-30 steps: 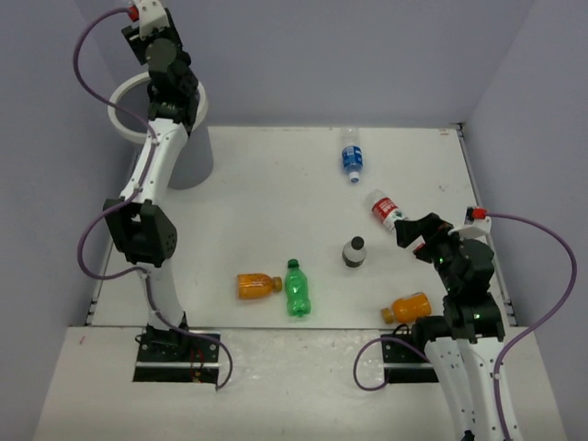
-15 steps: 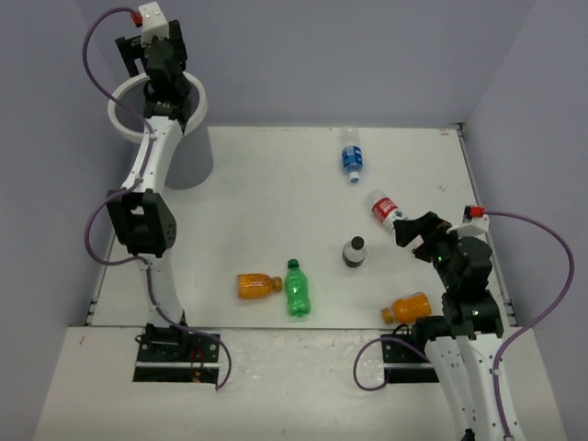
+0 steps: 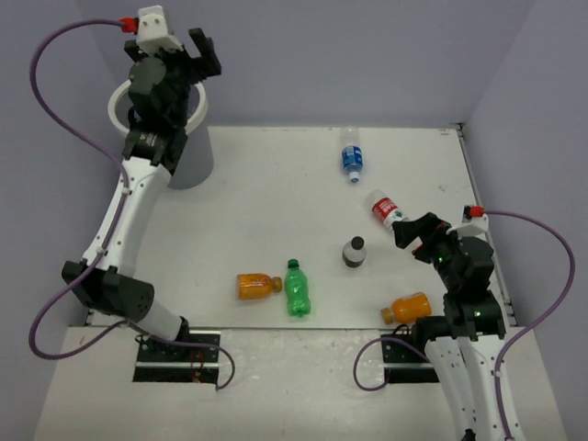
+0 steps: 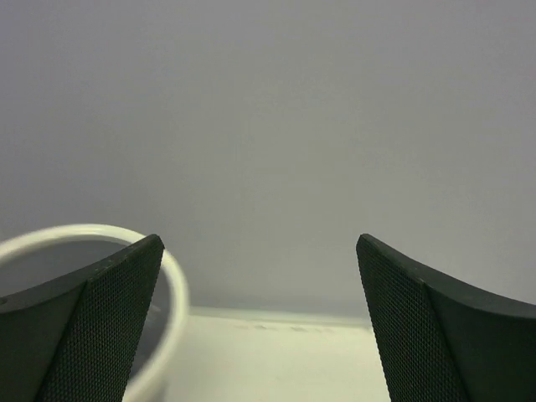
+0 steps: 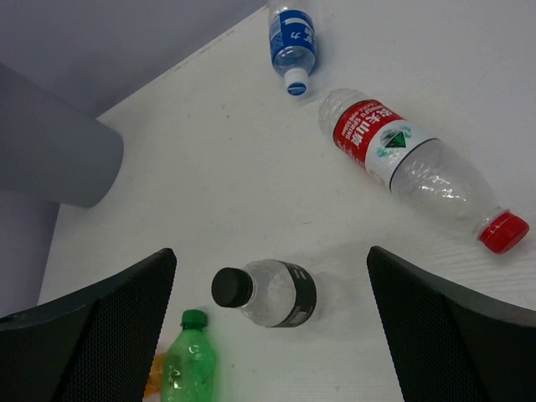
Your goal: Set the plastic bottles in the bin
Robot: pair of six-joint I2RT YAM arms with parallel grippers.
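The bin [image 3: 116, 108] stands at the far left corner, its white rim [image 4: 172, 289] low in the left wrist view. My left gripper [image 3: 204, 55] hangs open and empty above it, facing the back wall [image 4: 258, 243]. Several plastic bottles are on the table: a blue-labelled one [image 3: 351, 158] [image 5: 291, 38], a red-labelled one [image 3: 386, 209] [image 5: 394, 151], an upright dark-banded one [image 3: 355, 252] [image 5: 268, 291], a green one [image 3: 296, 288] [image 5: 191, 360] and two orange ones [image 3: 257, 286] [image 3: 409, 307]. My right gripper [image 3: 411, 237] hovers open to the right of the dark-banded bottle [image 5: 270, 251], touching nothing.
Grey walls close the table on the far, left and right sides. The bin's grey wall [image 5: 50, 155] shows at the left of the right wrist view. The arm bases [image 3: 179, 354] sit at the near edge.
The left gripper went from partly open to fully open over the bin, and the left arm then lifted and swung its gripper to the right. The right arm and the bottles have not moved.
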